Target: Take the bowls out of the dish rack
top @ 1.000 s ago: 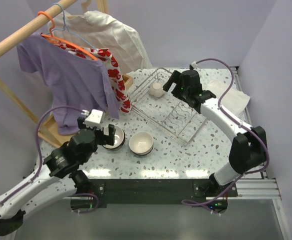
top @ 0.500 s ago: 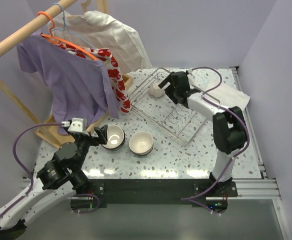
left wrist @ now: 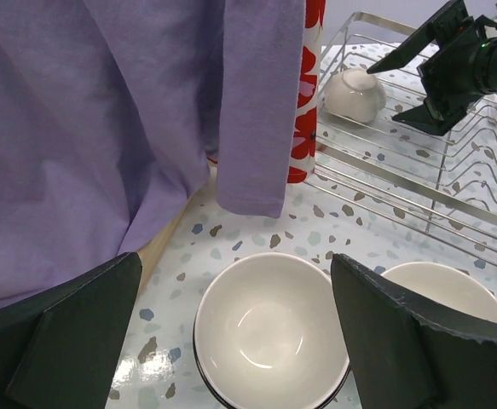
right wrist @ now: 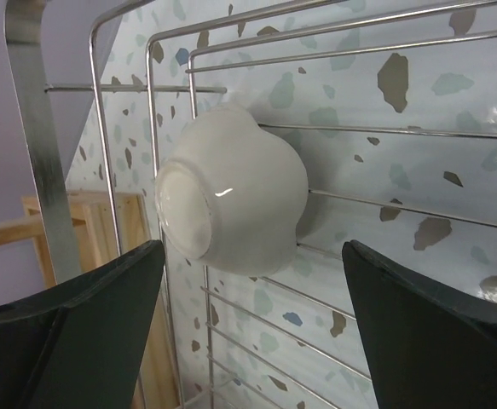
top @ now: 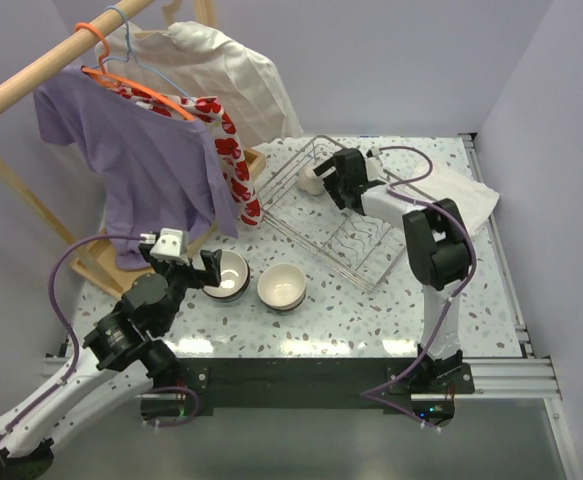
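The silver wire dish rack (top: 356, 240) stands at the back middle of the table. A white bowl (top: 313, 180) lies on its side in the rack's far left corner. My right gripper (top: 331, 182) is open just right of this bowl; in the right wrist view the bowl (right wrist: 235, 200) lies ahead between the spread fingers (right wrist: 69, 332), untouched. Two bowls stand on the table: one dark-rimmed (top: 228, 273), one cream (top: 282, 286). My left gripper (top: 196, 270) is open and empty over the dark-rimmed bowl (left wrist: 271, 328).
A wooden clothes rail (top: 31, 75) with a purple shirt (top: 141, 160), a red-patterned garment (top: 233, 160) and a cream cloth (top: 226, 75) hangs over the left back. Its wooden base (top: 96, 270) lies beside my left gripper. A white towel (top: 461, 195) lies right of the rack.
My right gripper has moved down to the white bowl. My left gripper has drawn back a little from the dark-rimmed bowl, which stays on the table.
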Controlling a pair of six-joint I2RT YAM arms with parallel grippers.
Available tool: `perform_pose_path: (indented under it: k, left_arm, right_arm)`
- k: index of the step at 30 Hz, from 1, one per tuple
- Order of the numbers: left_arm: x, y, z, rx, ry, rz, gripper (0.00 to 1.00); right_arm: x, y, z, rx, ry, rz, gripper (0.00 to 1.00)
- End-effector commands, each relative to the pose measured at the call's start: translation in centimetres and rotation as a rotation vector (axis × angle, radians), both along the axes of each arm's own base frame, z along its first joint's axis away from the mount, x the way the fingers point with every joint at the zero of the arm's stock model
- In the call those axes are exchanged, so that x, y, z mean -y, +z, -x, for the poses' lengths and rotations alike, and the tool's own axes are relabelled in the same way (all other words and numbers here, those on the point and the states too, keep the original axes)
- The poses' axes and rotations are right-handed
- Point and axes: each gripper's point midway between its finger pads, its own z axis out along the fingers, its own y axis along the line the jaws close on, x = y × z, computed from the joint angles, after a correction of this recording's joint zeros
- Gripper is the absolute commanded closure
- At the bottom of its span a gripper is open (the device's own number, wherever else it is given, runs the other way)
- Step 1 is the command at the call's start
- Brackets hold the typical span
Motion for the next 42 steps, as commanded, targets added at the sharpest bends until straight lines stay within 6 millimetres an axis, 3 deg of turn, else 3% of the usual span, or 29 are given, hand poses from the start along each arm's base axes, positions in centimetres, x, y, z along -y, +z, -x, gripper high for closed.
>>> perform_pose_path:
  k: [1,13,19,25,34,42]
  left_arm:
    - [0.1,2.2,-0.2,0.064,-0.015,0.056,0.02]
    - [0.2,2.2,-0.4,0.065,-0.019,0.057,0.02]
    - [0.2,2.1,-0.4,0.063,-0.018,0.053,0.02]
    - [0.1,2.0,-0.6,0.058,-0.017,0.047,0.02]
    - [0.1,2.0,-0.6,0.060,-0.015,0.049,0.02]
    - [-0.1,1.9,-0.6,0.057,-0.011,0.044,0.02]
  right_arm:
    - [-0.4,2.6,-2.9,0.116,-0.064,-0.064,0.12]
    - [-1.2,0.0,-3.7,0.098,-0.066,-0.101,0.16]
    - [-1.7,-0.6,-3.3,0.094,-0.060,-0.149,0.30]
    - [-1.8,2.2,-3.1,0.137,-0.045,-0.173,0.46]
    - [-1.8,7.1,-2.6,0.217,-0.012,-0.179,0.61]
    - [-1.1,9.6,-0.6,0.249,0.047,-0.116,0.81]
